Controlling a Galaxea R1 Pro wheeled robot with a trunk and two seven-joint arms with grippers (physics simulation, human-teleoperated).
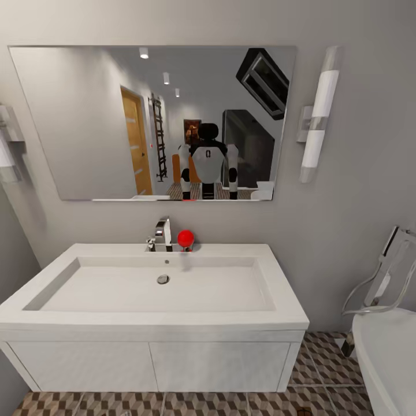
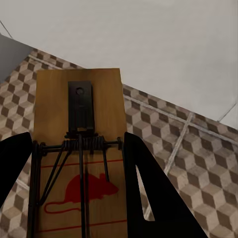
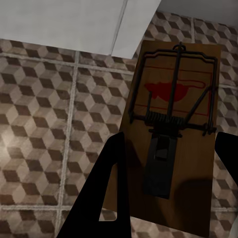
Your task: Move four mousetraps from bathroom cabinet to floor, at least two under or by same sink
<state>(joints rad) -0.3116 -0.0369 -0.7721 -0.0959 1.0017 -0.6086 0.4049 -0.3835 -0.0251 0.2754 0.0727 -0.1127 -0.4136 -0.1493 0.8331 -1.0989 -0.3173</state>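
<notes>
left claw [image 2: 79, 193] clamps flat brown wooden mousetrap [image 2: 78, 124] by its long edges | right claw [image 3: 166, 188] grips another wooden trap [image 3: 173, 129] likewise | light, stiff boards; avoid the sprung wire | both above cube-patterned tile floor [image 3: 44, 124]

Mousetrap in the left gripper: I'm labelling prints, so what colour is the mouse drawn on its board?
Red, on the mousetrap, clearest in the left wrist view.
</notes>
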